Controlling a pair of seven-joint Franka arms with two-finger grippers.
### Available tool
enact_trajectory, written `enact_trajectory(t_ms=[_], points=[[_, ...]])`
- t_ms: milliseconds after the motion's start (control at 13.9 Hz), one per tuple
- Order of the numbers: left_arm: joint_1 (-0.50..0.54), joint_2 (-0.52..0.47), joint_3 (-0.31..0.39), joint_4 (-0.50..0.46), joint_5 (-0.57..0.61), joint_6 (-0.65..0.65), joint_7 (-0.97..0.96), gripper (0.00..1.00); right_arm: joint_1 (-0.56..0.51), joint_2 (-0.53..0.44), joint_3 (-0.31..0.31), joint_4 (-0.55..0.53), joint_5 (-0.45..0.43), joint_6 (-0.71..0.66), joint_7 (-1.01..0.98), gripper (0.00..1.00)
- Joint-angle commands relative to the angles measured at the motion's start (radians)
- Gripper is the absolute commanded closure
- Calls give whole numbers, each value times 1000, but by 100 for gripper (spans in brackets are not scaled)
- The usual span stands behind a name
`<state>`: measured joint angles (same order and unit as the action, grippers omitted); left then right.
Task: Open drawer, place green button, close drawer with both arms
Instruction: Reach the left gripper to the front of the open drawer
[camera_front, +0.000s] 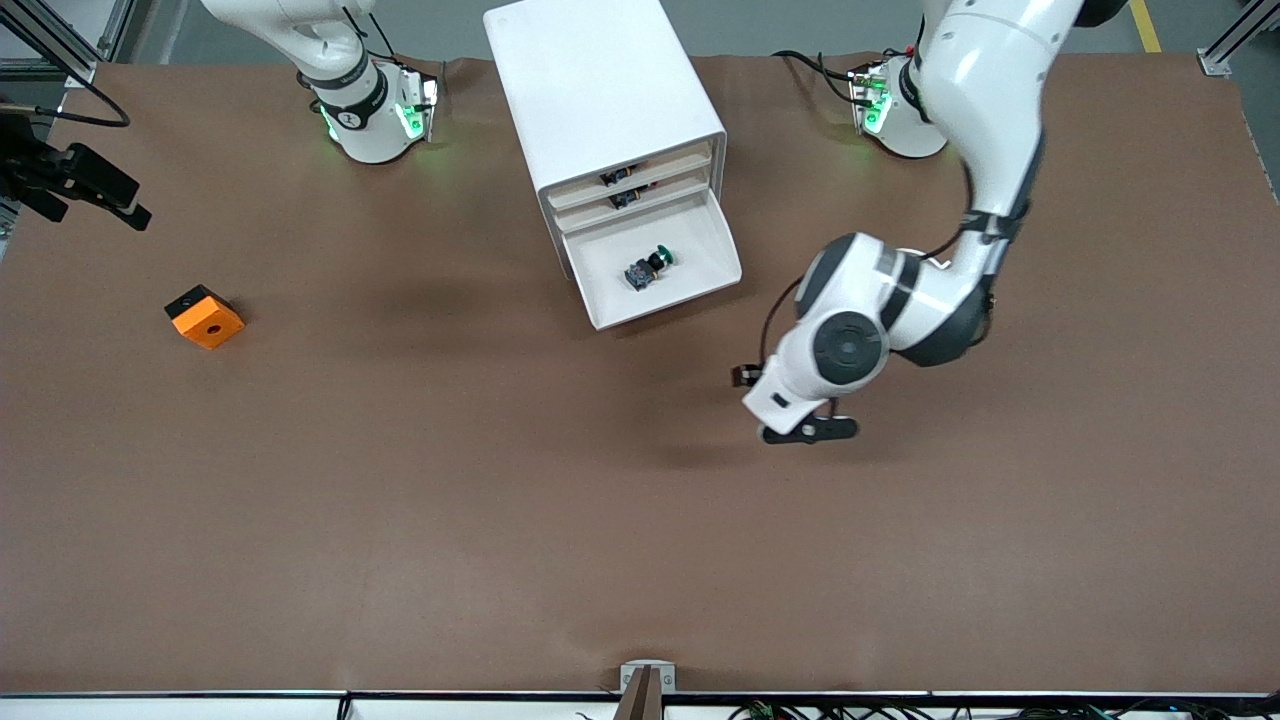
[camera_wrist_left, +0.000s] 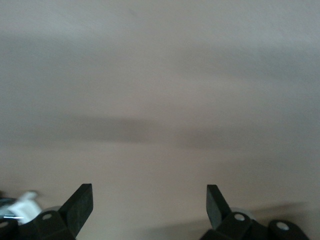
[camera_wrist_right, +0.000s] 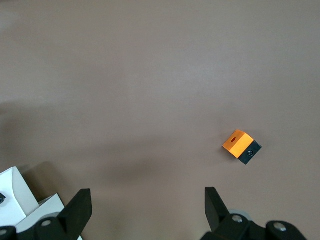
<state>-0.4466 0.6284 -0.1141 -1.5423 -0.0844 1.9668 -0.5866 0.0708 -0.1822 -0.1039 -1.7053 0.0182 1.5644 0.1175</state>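
Note:
The white cabinet (camera_front: 600, 90) stands at the table's robot side. Its third drawer (camera_front: 700, 275) is pulled out. The button (camera_front: 650, 267), green cap and dark body, lies inside it on its side. My left gripper (camera_front: 812, 430) is open and empty, low over bare table nearer to the front camera than the drawer, toward the left arm's end. Its wrist view shows the open left gripper (camera_wrist_left: 150, 192) over plain brown table. My right gripper (camera_wrist_right: 148, 196) is open and empty, high over the table; it is at the edge of the front view.
An orange cube (camera_front: 205, 317) with a black hole sits toward the right arm's end of the table; it also shows in the right wrist view (camera_wrist_right: 241, 146), as does a cabinet corner (camera_wrist_right: 15, 195). The two upper drawers hold small dark parts (camera_front: 620, 188). My right gripper (camera_front: 70, 180) juts in at that end.

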Motion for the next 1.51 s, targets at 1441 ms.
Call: enact_trajectory(t_ms=[1441], points=[[-126, -19, -1, -128, -201, 20, -105, 0, -14, 21, 13, 32, -17, -14, -12, 0]])
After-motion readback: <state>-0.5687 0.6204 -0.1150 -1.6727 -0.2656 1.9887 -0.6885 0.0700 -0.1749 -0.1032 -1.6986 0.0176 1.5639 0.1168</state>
